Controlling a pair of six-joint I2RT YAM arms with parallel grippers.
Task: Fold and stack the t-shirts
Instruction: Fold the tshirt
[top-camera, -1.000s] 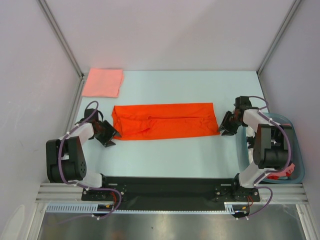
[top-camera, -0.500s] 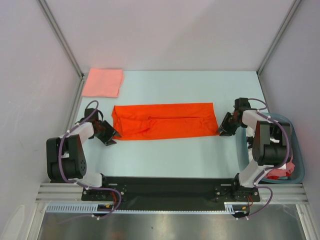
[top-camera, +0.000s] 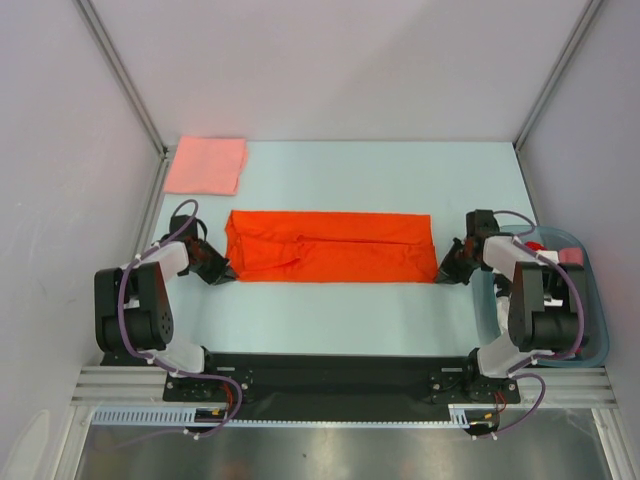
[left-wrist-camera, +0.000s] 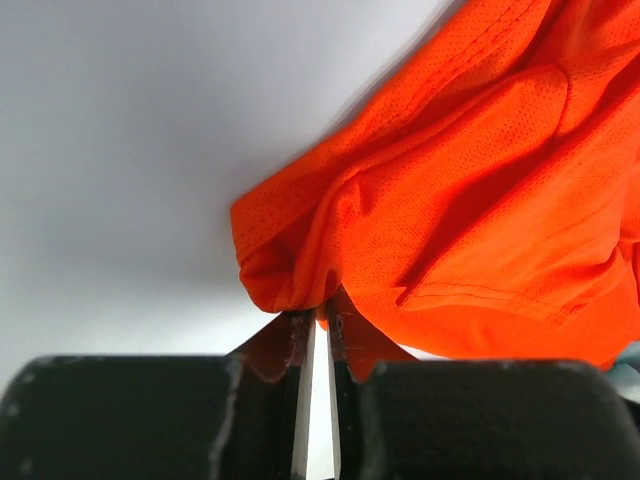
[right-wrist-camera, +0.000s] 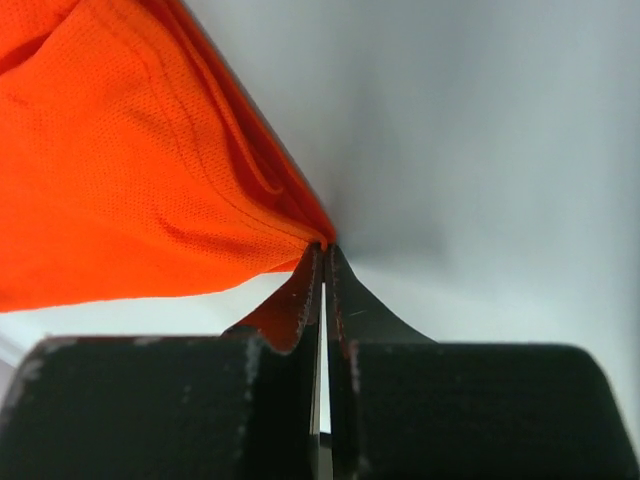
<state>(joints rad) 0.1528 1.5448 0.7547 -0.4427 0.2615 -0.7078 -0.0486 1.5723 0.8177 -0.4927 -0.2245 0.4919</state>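
An orange t-shirt (top-camera: 328, 247), folded into a long band, lies across the middle of the table. My left gripper (top-camera: 226, 272) is shut on its near-left corner; in the left wrist view the cloth (left-wrist-camera: 460, 190) bunches at the gripper's tips (left-wrist-camera: 325, 318). My right gripper (top-camera: 441, 274) is shut on the near-right corner; in the right wrist view the cloth (right-wrist-camera: 120, 170) pulls taut from the gripper's tips (right-wrist-camera: 324, 248). A folded pink t-shirt (top-camera: 206, 165) lies at the back-left corner.
A blue basket (top-camera: 594, 300) holding red cloth stands at the right edge, beside the right arm. Grey walls and metal posts enclose the table on three sides.
The right gripper moved nearer to me, and both grippers closed in on the shirt's near corners and took hold. The shirt's near edge now looks straighter. The right arm stayed beside the basket.
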